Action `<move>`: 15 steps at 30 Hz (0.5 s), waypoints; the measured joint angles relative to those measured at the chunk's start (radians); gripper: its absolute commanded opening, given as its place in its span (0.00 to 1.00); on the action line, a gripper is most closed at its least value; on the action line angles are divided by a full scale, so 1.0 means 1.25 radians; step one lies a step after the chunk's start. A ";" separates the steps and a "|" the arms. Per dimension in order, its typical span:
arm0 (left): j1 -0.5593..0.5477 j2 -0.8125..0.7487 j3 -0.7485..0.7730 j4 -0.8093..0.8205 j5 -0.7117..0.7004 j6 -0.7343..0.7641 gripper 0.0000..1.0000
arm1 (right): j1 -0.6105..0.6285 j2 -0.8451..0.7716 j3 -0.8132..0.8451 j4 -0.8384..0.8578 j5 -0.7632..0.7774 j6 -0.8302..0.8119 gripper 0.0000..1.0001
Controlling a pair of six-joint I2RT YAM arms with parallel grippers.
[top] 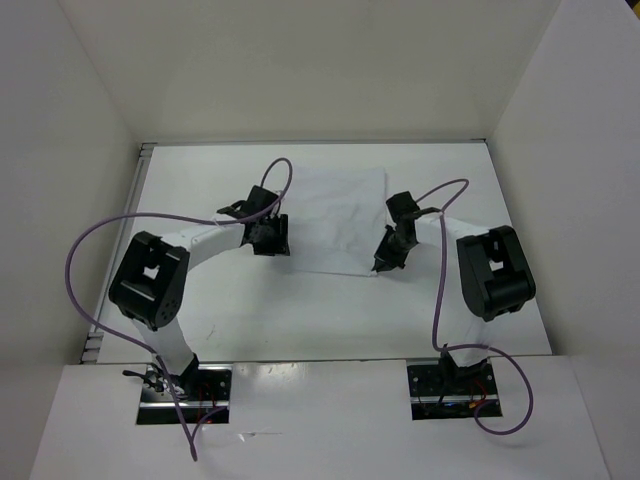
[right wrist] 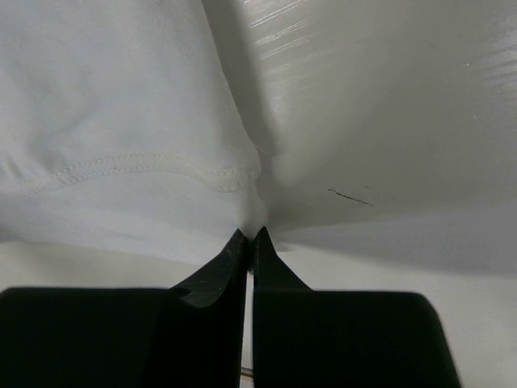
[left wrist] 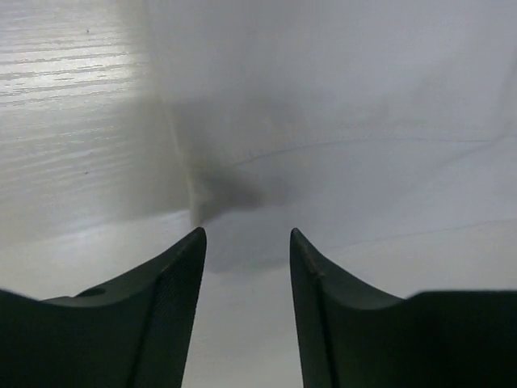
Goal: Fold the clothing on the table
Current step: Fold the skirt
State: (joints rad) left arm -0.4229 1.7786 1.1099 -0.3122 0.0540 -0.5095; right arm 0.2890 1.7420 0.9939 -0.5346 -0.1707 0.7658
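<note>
So the right end effector [right wrist: 252,236] is pinching shut on the near corner of the clothing [top: 335,215], while the left end effector [left wrist: 247,233] is hanging half open, empty. The clothing is lying flat mid surface [top: 300,315]. Lifting one-sided is probably risking dragging it skewed.

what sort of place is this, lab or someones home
Probably a robotics lab test cell, not a home: a flat matte white tabletop boxed in by plain white walls, two black-and-white robot arms bolted at its near edge trailing purple cables, and one small white fabric garment laid out.
</note>
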 measured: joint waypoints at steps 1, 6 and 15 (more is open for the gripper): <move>-0.001 -0.016 0.000 -0.008 -0.003 0.005 0.61 | 0.001 0.002 0.003 -0.002 0.001 -0.001 0.00; 0.013 -0.080 0.000 -0.017 -0.009 0.011 0.66 | 0.003 0.011 0.016 -0.014 0.005 -0.009 0.00; 0.024 -0.087 -0.079 -0.008 -0.027 0.025 0.38 | 0.005 0.013 0.021 -0.018 0.005 -0.019 0.00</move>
State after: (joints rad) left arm -0.3923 1.6699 1.0107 -0.3222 0.0208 -0.4782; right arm 0.2947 1.7588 1.0203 -0.5571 -0.1646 0.7418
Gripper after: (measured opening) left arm 0.384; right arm 0.020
